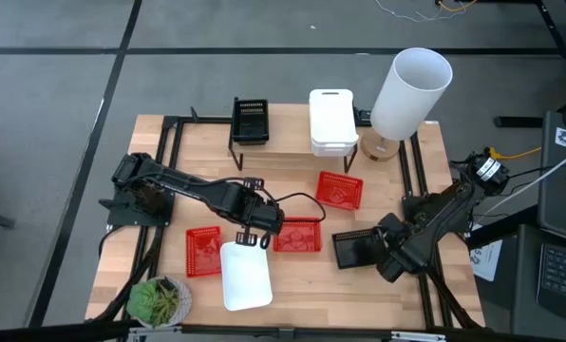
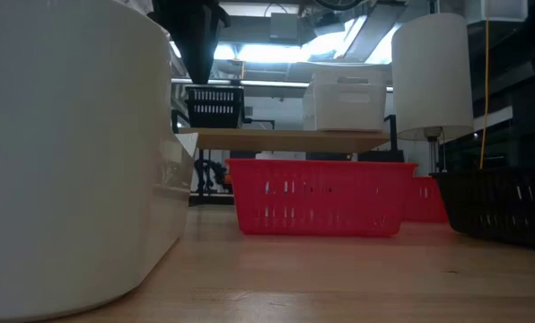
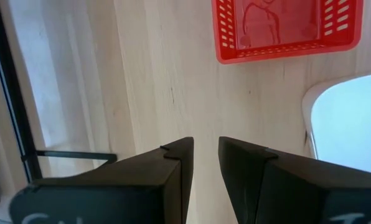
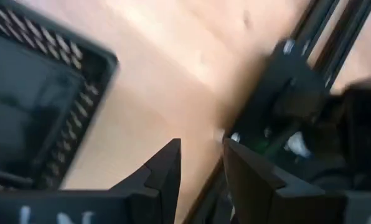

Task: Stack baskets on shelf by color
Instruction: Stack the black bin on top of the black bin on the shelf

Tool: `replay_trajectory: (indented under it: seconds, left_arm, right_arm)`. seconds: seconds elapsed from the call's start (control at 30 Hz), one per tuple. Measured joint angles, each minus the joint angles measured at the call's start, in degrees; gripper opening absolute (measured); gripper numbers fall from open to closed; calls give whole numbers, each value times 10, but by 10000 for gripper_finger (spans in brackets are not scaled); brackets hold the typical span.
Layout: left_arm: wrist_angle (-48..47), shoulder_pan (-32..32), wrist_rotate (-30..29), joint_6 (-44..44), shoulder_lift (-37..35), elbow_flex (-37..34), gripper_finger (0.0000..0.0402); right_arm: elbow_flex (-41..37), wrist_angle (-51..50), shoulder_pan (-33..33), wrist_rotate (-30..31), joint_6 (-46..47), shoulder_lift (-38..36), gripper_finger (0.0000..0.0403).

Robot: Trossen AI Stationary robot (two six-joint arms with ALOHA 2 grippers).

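Hovering over the white basket (image 1: 246, 276) near the table's front edge, the left gripper (image 1: 252, 237) holds nothing, fingers slightly apart (probably lining up a grasp); the right gripper (image 1: 389, 255) is moving, released, beside a black basket (image 1: 356, 249), the shelf (image 1: 292, 141) well apart.

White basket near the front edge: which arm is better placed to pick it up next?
Left, probably. The left end effector hovers at the white basket's rear rim, empty and slightly open. The right end effector is moving beside the black basket, farther off.
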Motion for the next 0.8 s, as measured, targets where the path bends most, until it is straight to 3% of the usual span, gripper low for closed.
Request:
replay_trajectory:
  seconds: [0.17, 0.27, 0.4, 0.6, 0.8]
  left_arm:
    - [3, 0, 0, 0, 0, 0, 69]
    - [8, 2, 0, 0, 0, 0, 69]
    - [12, 5, -2, 2, 0, 0, 69]
    - [21, 9, -2, 1, 0, 0, 69]
    - [25, 3, -1, -2, 0, 0, 69]
  right_arm:
    - [-59, 216, -3, -52, -39, 1, 121]
    - [-64, 363, -9, -23, -81, 1, 121]
    - [-42, 478, -22, 43, -225, 1, 121]
    - [15, 492, -36, 66, -418, 1, 121]
    - [49, 450, -37, 67, -461, 1, 121]
